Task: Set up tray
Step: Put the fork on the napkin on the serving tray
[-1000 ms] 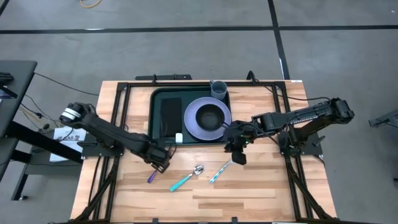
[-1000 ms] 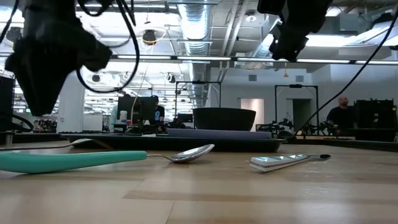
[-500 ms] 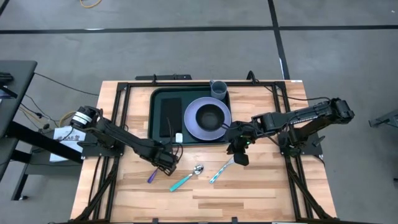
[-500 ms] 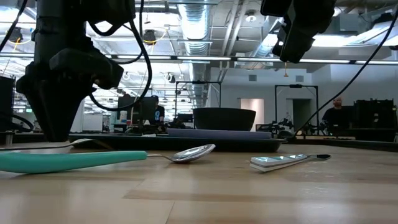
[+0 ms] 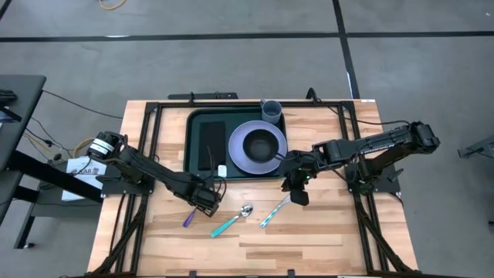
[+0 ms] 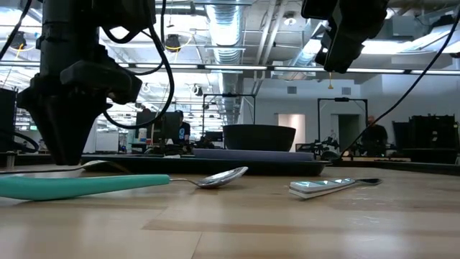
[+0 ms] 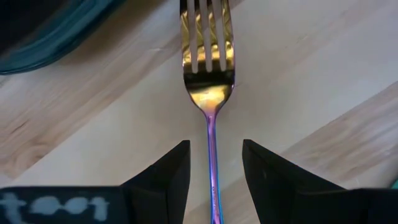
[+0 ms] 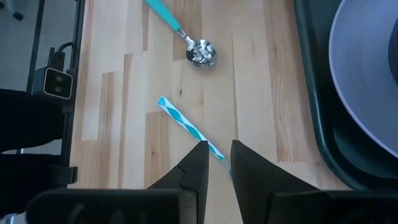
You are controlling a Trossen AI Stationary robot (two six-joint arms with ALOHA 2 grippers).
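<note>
A fork [image 7: 209, 74] with gold tines and a purple handle [image 5: 187, 219] lies flat on the wooden table, near the tray's near left corner. My left gripper [image 7: 214, 168] is open and lowered to the table [image 6: 63, 155], one finger on each side of the fork's handle without touching it. My right gripper [image 8: 217, 152] is open with a narrow gap and hangs well above the table [image 6: 343, 43], over a utensil with a blue-and-white handle [image 8: 186, 124]. The dark green tray [image 5: 197, 123] holds a plate with a dark bowl [image 5: 258, 147], a cup [image 5: 271, 110] and a flat black rectangle [image 5: 212, 143].
A teal-handled spoon [image 5: 231, 220] lies between the fork and the blue-and-white utensil [image 5: 274, 211]. A small white object [image 5: 222, 171] sits at the tray's near rim. Bare wood stretches toward the table's near edge. Black frame rails run along both table sides.
My left gripper has moved a little toward the table's right and come down to the table surface, ending astride the fork's handle; for the last half second it has stayed there. The fork, spoon and other utensil have not moved.
</note>
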